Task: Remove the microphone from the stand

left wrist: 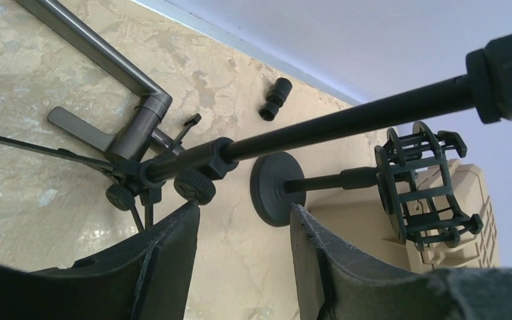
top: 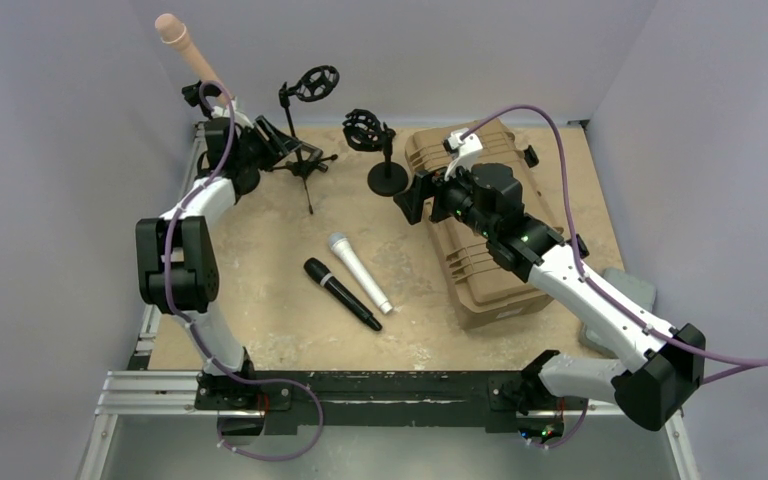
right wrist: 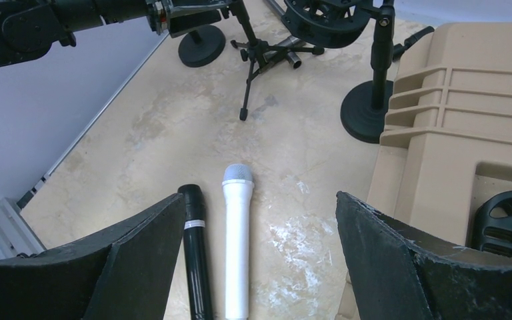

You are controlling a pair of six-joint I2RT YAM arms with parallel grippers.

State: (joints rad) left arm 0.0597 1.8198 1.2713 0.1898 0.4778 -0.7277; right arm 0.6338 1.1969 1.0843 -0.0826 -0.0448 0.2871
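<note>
The black microphone [right wrist: 197,267] runs off the bottom edge of the right wrist view. It lies on the worktop [top: 260,300] just beside the white microphone [right wrist: 238,247], both near the right tool [right wrist: 260,197], which is spread wide. The left tool [left wrist: 243,212], also gaping, sits at the tripod stand [left wrist: 173,170], well apart from them

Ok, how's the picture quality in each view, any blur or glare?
Top view: even soft light, sharp, faint shadows by the white microphone. Left wrist: fingers close up and soft-edged, the stand pole near the lens blurred. Right wrist: table bright with pale patches, black microphone crisp.
</note>
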